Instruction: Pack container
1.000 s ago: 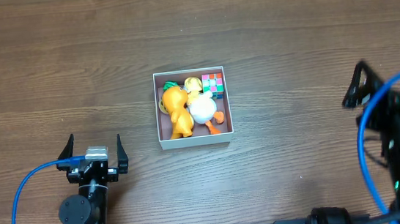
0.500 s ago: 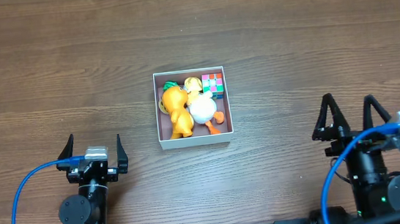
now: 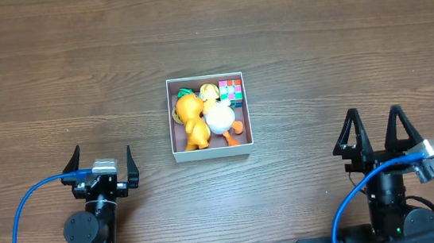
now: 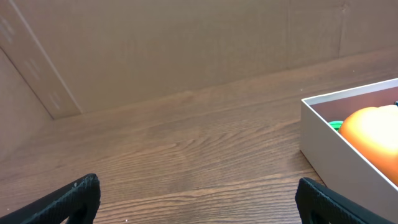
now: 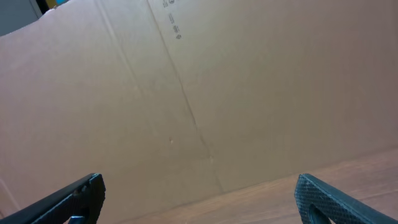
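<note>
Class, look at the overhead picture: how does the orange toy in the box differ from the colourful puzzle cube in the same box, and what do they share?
The orange toy is one plain colour, while the puzzle cube is made of many small coloured squares. The orange toy is rounded and lumpy; the puzzle cube is flat-sided and square. The orange toy is clearly larger than the puzzle cube. Both lie inside the white box.

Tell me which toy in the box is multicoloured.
The cube in the box's far right corner: its top shows coloured squares; the orange toy and white toy are mostly one colour.
</note>
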Robot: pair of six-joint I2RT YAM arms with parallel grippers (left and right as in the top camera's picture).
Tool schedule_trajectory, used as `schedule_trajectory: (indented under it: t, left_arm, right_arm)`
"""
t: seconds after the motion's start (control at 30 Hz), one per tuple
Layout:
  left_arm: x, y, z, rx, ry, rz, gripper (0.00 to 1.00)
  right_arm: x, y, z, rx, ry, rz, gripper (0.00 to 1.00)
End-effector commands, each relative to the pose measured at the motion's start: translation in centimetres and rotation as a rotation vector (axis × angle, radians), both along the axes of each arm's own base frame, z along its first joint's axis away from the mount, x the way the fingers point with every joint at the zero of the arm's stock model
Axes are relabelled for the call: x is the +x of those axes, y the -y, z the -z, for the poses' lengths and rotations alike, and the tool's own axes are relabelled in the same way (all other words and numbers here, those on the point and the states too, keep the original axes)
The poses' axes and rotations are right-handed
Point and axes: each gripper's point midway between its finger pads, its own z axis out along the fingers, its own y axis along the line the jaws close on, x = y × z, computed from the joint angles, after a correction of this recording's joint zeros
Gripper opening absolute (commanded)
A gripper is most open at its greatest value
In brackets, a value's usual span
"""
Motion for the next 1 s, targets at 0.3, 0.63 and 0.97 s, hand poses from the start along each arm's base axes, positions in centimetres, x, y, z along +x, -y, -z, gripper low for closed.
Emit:
schedule_trajectory:
  t: [0.3,0.63,0.97]
  left_arm:
    - [0.0,-0.4,0.0,-0.01,0.006,-0.02,1.0]
    - [0.0,-0.4,0.0,-0.01,0.006,-0.02,1.0]
    - [0.0,-0.4,0.0,-0.01,0.006,-0.02,1.0]
  right_arm:
    - [-0.1,0.3,2.3,0.007,0.008,0.017,1.0]
    - [1.1,0.1,5.5,0.001,-0.06,0.013,1.0]
    - [1.9,0.1,8.4,-0.005,-0.121,0.013,1.0]
